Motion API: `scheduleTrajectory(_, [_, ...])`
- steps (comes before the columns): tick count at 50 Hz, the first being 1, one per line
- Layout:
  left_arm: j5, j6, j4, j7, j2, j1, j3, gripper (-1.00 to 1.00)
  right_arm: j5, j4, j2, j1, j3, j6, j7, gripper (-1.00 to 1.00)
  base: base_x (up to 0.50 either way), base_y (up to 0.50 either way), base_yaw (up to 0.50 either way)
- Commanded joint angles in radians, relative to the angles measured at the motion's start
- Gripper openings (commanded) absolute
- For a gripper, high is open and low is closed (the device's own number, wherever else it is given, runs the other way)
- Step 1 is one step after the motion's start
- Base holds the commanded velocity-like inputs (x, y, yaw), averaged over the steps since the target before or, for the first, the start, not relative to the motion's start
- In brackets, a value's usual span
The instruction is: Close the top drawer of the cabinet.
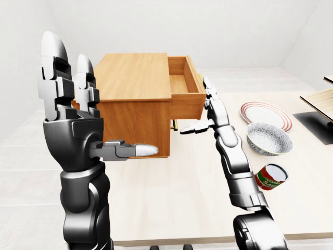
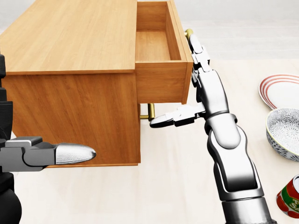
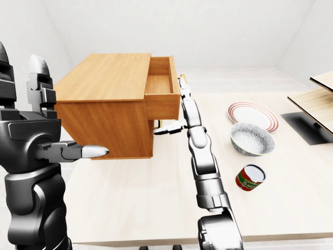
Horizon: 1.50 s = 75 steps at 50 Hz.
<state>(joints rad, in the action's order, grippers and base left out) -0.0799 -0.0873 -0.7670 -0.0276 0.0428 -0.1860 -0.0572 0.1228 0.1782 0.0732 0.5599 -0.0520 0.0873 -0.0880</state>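
Reaching across the pale tabletop (image 2: 177,186), the robot's silver right hand (image 2: 198,56) is pressing flat, with straight unclenched fingers, against the face of the light wooden top drawer (image 2: 161,70), which is standing pulled well out of the right side of the boxy wooden cabinet (image 2: 70,70). Its brass bar handle (image 2: 188,32) is peeking out just beyond the fingertips. The left hand (image 1: 73,120) is hovering near the cabinet's left, fingers spread and holding nothing. I judge the drawer to be rigid and fairly light, sliding easily; pushing squarely on the face beside the handle seems better than gripping. Off to the right are sitting a red-rimmed plate (image 2: 280,91), a patterned bowl (image 2: 285,133) and a red can (image 2: 288,198).
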Motion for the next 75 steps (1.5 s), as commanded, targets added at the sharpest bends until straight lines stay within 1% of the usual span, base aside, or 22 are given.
scheduleTrajectory(1, [-0.001, 0.000, 0.001, 0.001, -0.001, 0.000, 0.001, 1.00, -0.007, 0.167, -0.038, 0.069, 0.048, 0.000, -0.027, 1.00, 0.00, 0.00, 0.00])
scheduleTrajectory(21, [-0.002, 0.000, 0.004, 0.004, 0.000, -0.001, 0.000, 1.00, 0.010, 0.201, -0.090, 0.081, 0.089, 0.000, -0.050, 1.00, 0.00, 0.00, 0.00])
scheduleTrajectory(34, [-0.003, 0.000, 0.003, 0.004, 0.000, 0.002, 0.000, 1.00, 0.014, 0.198, -0.119, 0.066, 0.102, 0.000, -0.052, 1.00, 0.00, 0.00, 0.00])
scheduleTrajectory(39, [-0.002, 0.000, 0.001, 0.002, 0.000, 0.001, -0.001, 1.00, 0.014, 0.220, -0.127, 0.079, 0.104, 0.000, -0.055, 1.00, 0.00, 0.00, 0.00])
scheduleTrajectory(44, [-0.001, 0.000, 0.000, 0.001, 0.000, 0.001, 0.001, 1.00, 0.020, 0.254, -0.135, 0.097, 0.110, 0.000, -0.051, 1.00, 0.00, 0.00, 0.00])
scheduleTrajectory(46, [0.000, 0.000, 0.004, 0.002, 0.000, 0.003, 0.001, 1.00, 0.016, 0.326, -0.144, 0.117, 0.115, 0.000, -0.058, 1.00, 0.01, 0.00, 0.00])
scheduleTrajectory(49, [-0.001, 0.000, 0.004, 0.003, 0.000, 0.004, 0.001, 1.00, 0.011, 0.367, -0.158, 0.139, 0.114, 0.000, -0.060, 1.00, 0.00, 0.00, 0.00])
scheduleTrajectory(58, [-0.001, 0.000, -0.004, 0.001, 0.000, 0.000, 0.001, 1.00, 0.011, 0.429, -0.179, 0.158, 0.122, 0.000, -0.074, 1.00, 0.00, 0.00, 0.00])
scheduleTrajectory(63, [0.000, 0.000, -0.001, 0.002, 0.001, 0.003, 0.001, 1.00, 0.011, 0.456, -0.203, 0.162, 0.133, 0.000, -0.079, 1.00, 0.00, 0.00, 0.00])
scheduleTrajectory(70, [0.000, 0.000, 0.004, 0.003, 0.000, 0.003, 0.000, 1.00, 0.008, 0.502, -0.221, 0.177, 0.132, -0.027, -0.085, 1.00, 0.00, 0.00, 0.00])
scheduleTrajectory(75, [0.000, 0.000, -0.001, 0.002, 0.000, 0.002, 0.001, 1.00, 0.007, 0.549, -0.231, 0.189, 0.132, -0.057, -0.083, 1.00, 0.00, 0.00, 0.00])
